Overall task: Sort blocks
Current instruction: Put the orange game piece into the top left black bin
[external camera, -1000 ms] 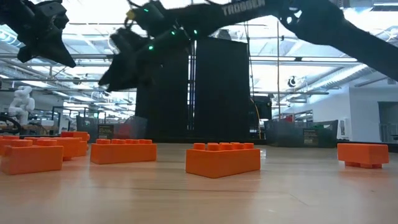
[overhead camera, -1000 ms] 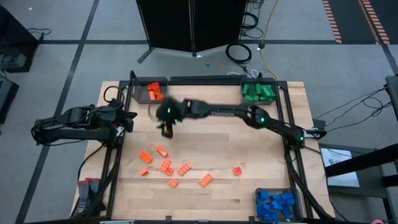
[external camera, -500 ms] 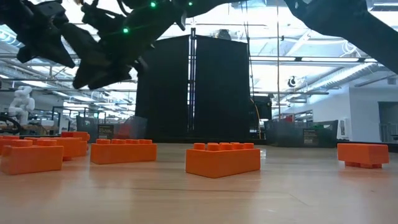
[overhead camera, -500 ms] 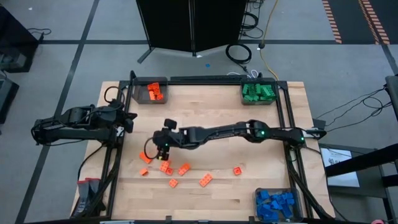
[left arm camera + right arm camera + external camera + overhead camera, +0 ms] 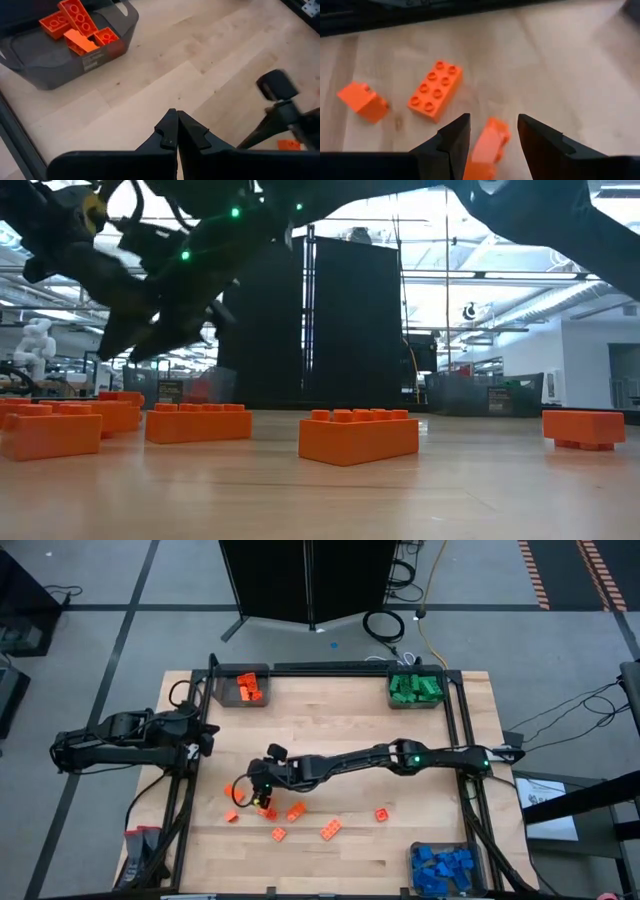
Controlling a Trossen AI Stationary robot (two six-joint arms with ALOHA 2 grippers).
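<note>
Orange blocks (image 5: 298,811) lie loose on the desk (image 5: 340,730), some w/ studs up, some not, mostly a cluster left of centre on the near half, plus one small square one (image 5: 381,815) apart to the right; in the low view they show as oblong bricks in a row, the nearest (image 5: 358,435) centre-frame. More orange blocks sit in the far-left bin (image 5: 240,688), green blocks (image 5: 416,688) fill the far-right bin, blue blocks (image 5: 444,868) heap at the near-right corner. Right gripper (image 5: 262,792) reaches across from the right side to the left part of the cluster; its wrist view shows the fingers (image 5: 454,137) approx half open, straddling one orange block (image 5: 487,145) lying between them, gap visible either side, so not clamped; whether a finger touches it can't be told. Beside that block: an oblong eight-stud brick (image 5: 435,90) and a small tilted one (image 5: 363,101). Left gripper (image 5: 177,136) waits over the desk's left edge, fingers fully closed together, nothing in them. In the low view the right arm is dark against bright ceiling lights, gripper hard to make out; leftmost blocks cut off by the frame edge.
</note>
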